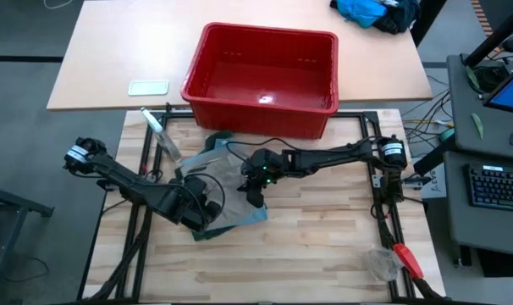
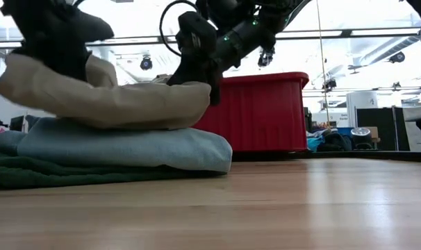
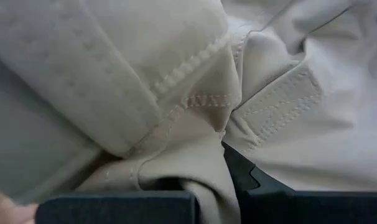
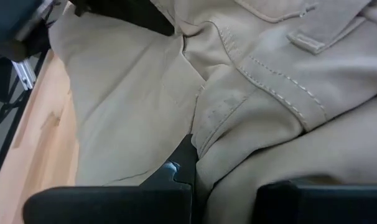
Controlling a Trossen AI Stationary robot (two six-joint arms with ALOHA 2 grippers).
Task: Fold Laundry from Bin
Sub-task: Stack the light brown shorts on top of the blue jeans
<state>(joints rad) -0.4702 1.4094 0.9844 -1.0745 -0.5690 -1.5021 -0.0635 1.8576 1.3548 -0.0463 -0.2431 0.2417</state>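
The laundry lies stacked in the middle of the wooden table. Dark green shorts (image 2: 30, 172) are at the bottom, with folded light blue denim trousers (image 2: 127, 147) on them. A khaki-taupe piece (image 2: 120, 101) lies on top. My left gripper (image 1: 207, 207) and my right gripper (image 1: 255, 193) are both shut on the khaki piece, the left at its near-left end and the right at its right end. The red bin (image 1: 265, 80) stands behind the stack, and I see no clothes in it. My left gripper pinches a bunched fold of the khaki piece beside a stitched seam (image 3: 204, 168) between its two fingers, slanting down from above. That end (image 2: 30, 80) is raised a little. My right gripper pinches gathered khaki cloth by a double-stitched seam (image 4: 207, 146), below a belt loop. It comes slanting down from the table's right. The middle of the piece sags onto the denim trousers.
A bright blue cloth heap with black (image 1: 371, 13) lies at the far right, beyond the bin. A small white card (image 1: 148, 87) lies left of the bin. A red-handled tool (image 1: 406, 259) is at the near right corner. Bare wood stretches along the near side of the table.
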